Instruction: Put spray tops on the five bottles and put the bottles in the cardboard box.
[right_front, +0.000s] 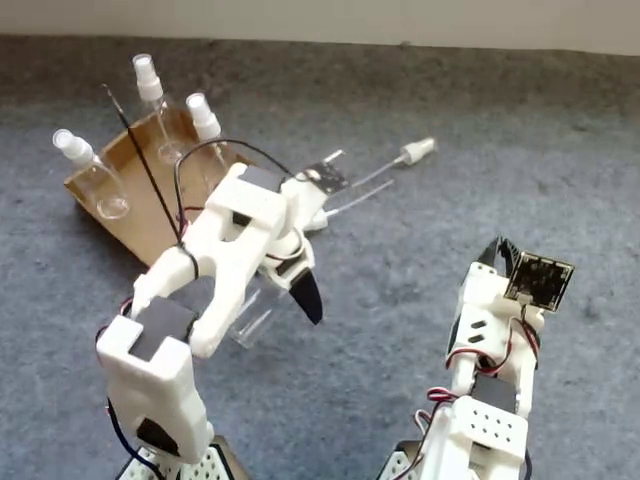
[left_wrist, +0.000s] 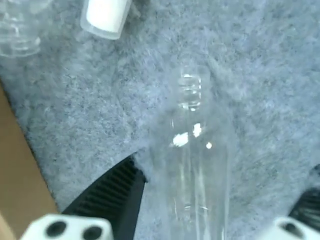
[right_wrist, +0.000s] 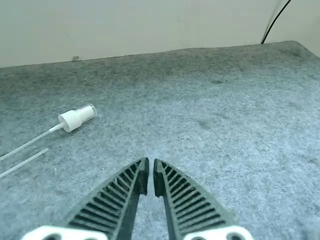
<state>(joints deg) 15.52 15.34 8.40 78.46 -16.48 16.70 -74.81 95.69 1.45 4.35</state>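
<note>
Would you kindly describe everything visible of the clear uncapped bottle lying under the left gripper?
The clear plastic bottle is slim, see-through and cylindrical, with a threaded neck and no spray top on it. It lies on its side on the grey carpet, straddled by the open left gripper, which does not appear to touch it.

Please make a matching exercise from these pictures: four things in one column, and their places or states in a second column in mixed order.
Things
1. clear plastic bottle without a top
2. white spray top with a long thin tube
3. three clear bottles with white spray tops
4. right gripper

Places or states
A. standing in the brown cardboard box
B. shut, holding nothing
C. lying between the fingers of the open left gripper
D. lying on the grey carpet, clear of both grippers

Pairs: 1-C, 2-D, 3-A, 4-B
</note>
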